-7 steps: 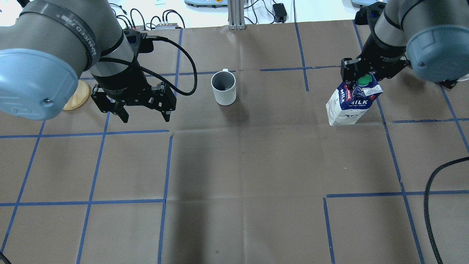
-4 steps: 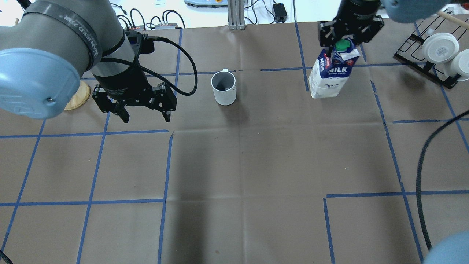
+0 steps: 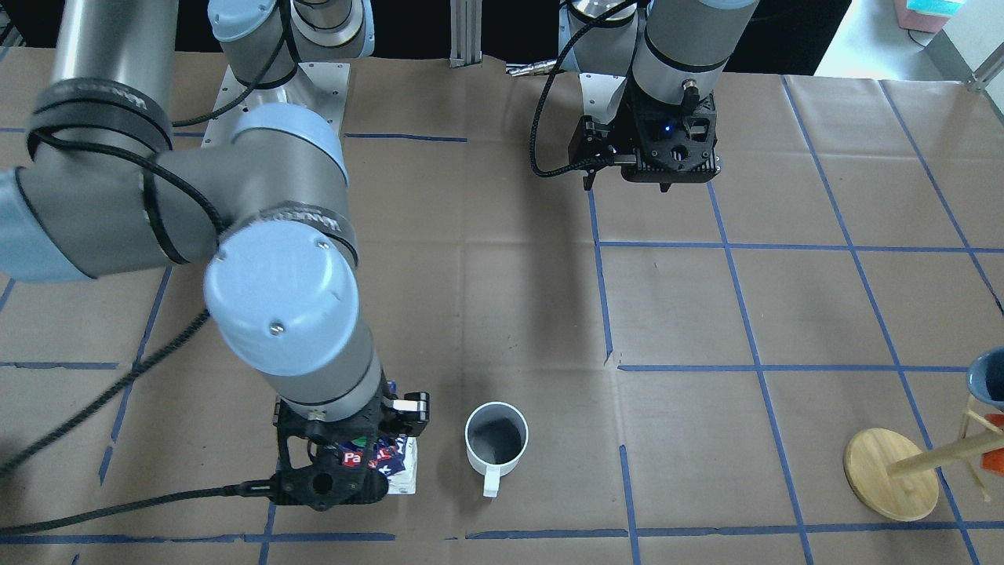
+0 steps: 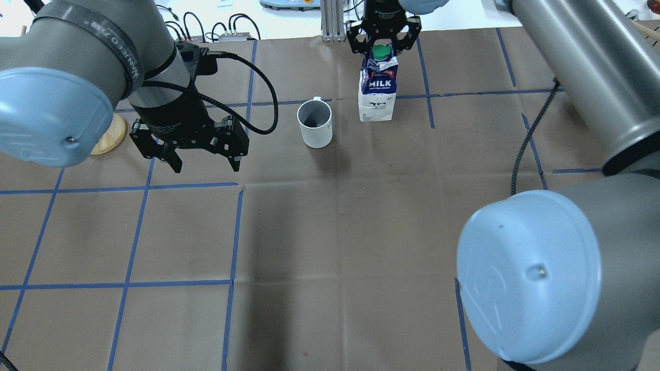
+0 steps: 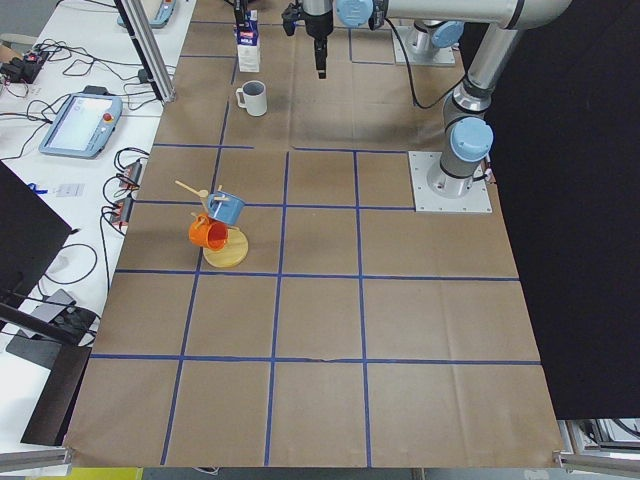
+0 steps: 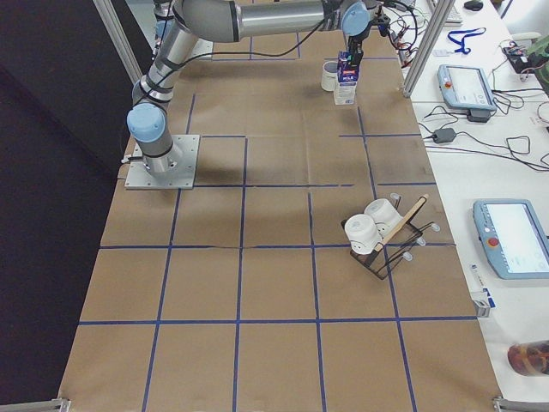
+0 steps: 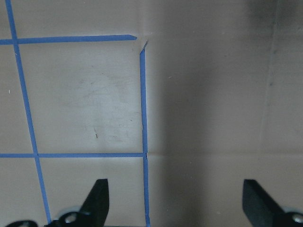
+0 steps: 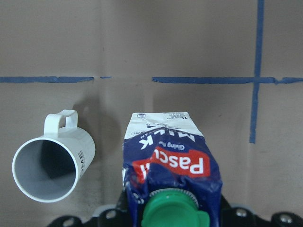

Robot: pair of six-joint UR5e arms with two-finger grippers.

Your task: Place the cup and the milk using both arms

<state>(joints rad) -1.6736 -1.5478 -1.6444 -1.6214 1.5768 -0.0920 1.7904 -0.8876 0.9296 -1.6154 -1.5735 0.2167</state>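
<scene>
The white cup [image 4: 314,123] stands upright on the brown table at the far middle, its handle toward the far edge. The blue and white milk [image 4: 378,87] is upright just to the cup's right. My right gripper [image 4: 380,44] is shut on the milk's gabled top by the green cap. The right wrist view shows the milk [image 8: 170,165] in the jaws and the cup [image 8: 49,165] beside it. I cannot tell whether the carton's base touches the table. My left gripper [image 4: 203,165] is open and empty above bare table left of the cup; its fingers [image 7: 97,198] show wide apart.
A wooden mug tree [image 5: 222,225] with a blue and an orange mug stands at the far left. A black wire rack [image 6: 382,232] with white cups is on the right. An aluminium post [image 4: 330,20] and cables line the far edge.
My right arm has carried the milk leftward and farther away, from the right side of the table to just beside the cup. The left arm and the cup have not moved.
</scene>
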